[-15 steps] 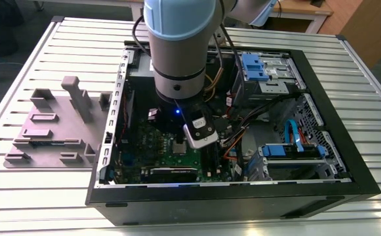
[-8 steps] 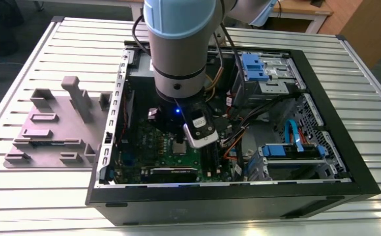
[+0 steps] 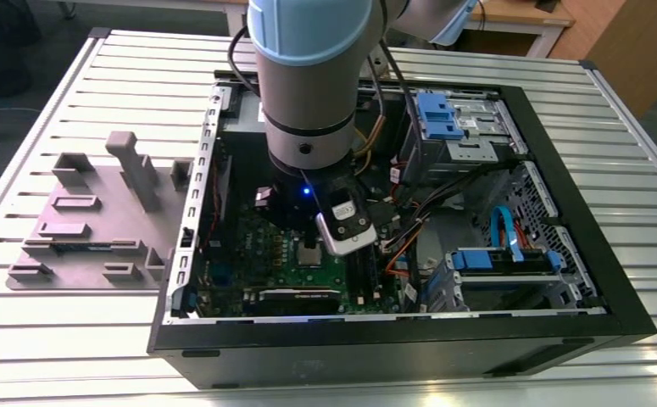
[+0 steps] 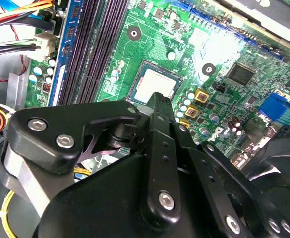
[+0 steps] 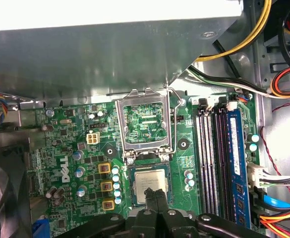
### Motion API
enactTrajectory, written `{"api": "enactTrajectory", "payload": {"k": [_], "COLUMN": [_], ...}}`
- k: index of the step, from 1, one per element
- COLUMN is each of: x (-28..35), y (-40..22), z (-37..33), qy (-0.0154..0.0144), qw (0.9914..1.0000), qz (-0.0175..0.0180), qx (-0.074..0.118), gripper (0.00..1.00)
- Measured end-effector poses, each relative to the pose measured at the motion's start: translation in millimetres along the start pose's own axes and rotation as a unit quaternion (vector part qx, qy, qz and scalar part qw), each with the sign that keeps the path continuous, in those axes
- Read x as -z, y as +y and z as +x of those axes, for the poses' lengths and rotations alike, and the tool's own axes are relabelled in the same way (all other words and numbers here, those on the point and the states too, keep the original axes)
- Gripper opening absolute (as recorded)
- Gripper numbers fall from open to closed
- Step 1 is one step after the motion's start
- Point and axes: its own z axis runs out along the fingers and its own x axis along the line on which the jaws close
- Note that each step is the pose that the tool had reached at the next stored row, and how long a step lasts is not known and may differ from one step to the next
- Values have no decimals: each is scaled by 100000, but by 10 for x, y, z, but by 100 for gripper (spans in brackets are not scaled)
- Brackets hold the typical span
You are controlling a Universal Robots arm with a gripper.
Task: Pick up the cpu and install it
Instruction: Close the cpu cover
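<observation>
The small square cpu with its silvery-white metal top lies flat in its socket on the green circuit board. The hinged steel load frame stands swung open just beside it. The black pincer hangs over the chip's edge, its two fingers pressed together with nothing between them. Whether they touch the chip cannot be told. Dark memory slots run alongside the socket.

In the exterior view, the open black computer case holds the board. A grey moulded parts tray lies at its 9 o'clock on the ribbed aluminium table.
</observation>
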Motion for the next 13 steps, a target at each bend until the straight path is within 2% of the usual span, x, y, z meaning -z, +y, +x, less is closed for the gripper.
{"api": "enactTrajectory", "payload": {"k": [4, 8, 13], "x": [3, 38, 41], "y": [0, 0, 0], "z": [0, -2, -2], "qy": [3, -1, -1], "qw": [100000, 100000, 100000], "qz": [18, 12, 8], "qx": [0, 2, 1], "gripper": [11, 11, 11]}}
